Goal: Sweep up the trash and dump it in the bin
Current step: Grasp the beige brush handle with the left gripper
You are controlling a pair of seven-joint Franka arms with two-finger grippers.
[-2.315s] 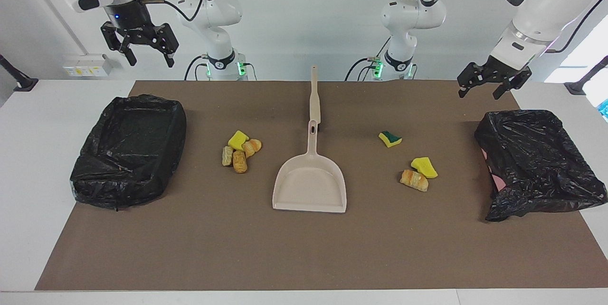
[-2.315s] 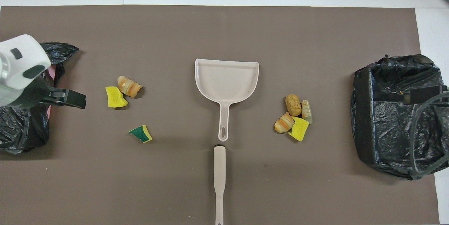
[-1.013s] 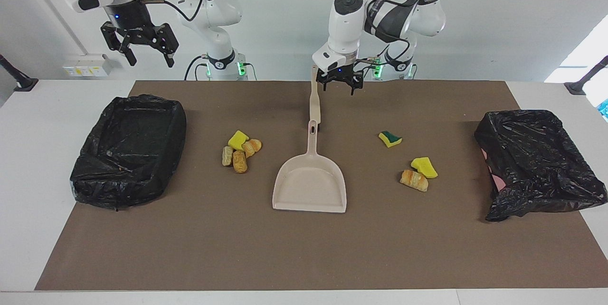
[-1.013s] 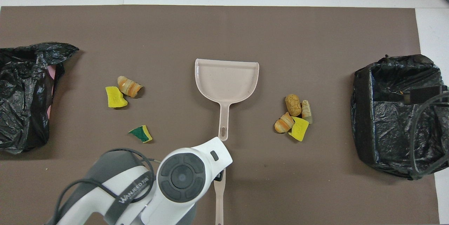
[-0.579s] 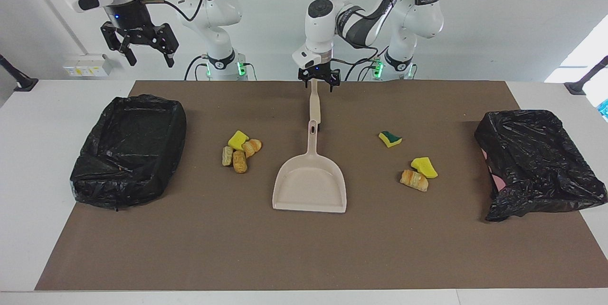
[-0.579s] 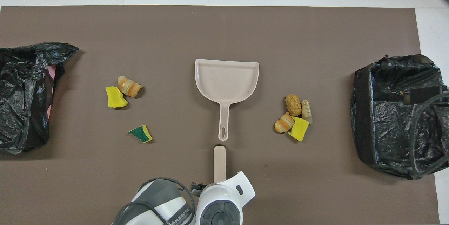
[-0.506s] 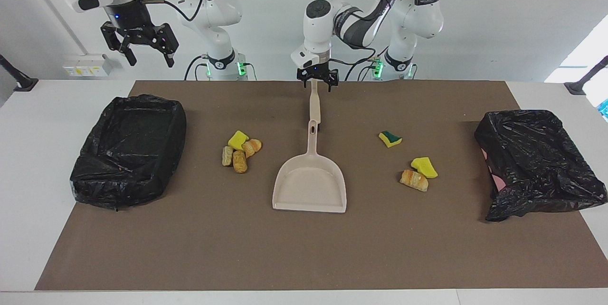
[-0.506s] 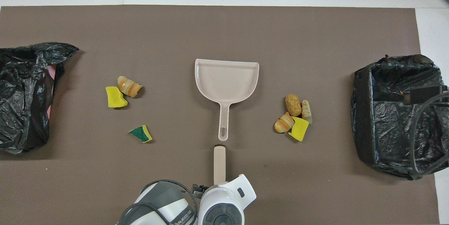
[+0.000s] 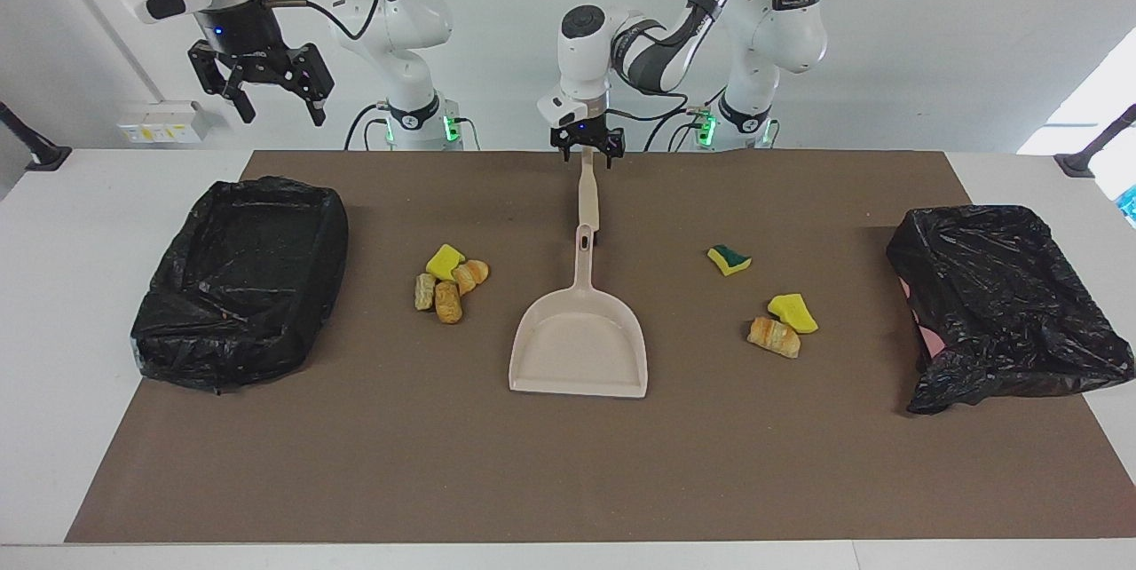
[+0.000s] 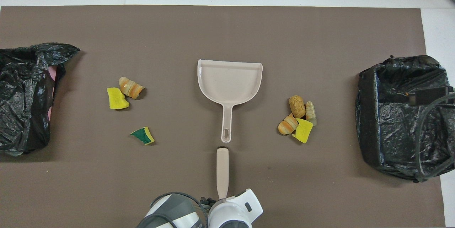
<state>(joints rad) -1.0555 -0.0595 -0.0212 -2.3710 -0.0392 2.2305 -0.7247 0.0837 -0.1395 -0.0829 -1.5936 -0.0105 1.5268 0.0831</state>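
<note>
Brown matting fills the frame, trash (image 9: 451, 283) lying mid-left and mid-right around the dustpan (image 9: 579, 348), while I set the left gripper (image 9: 586, 154) astride the brush handle (image 9: 587, 193) at upper centre, closure unclear; right gripper (image 9: 264, 95) waits spread, upper left.

Obstacles lying on the brown table mat (image 9: 568, 463):
- beige plastic dustpan (image 9: 579, 348) and beige long-handled brush (image 9: 588, 193), sitting in line at mid-table, almost touching;
- cluster of four yellow sponge and bread-roll pieces (image 9: 450, 281), lying between dustpan and the open black-lined bin (image 9: 241, 277);
- three similar pieces (image 9: 770, 308), lying loosely apart toward the crumpled black-bagged bin (image 9: 1003, 304).

Free room: the wide strip of mat farthest from the robots is lying open end to end.
</note>
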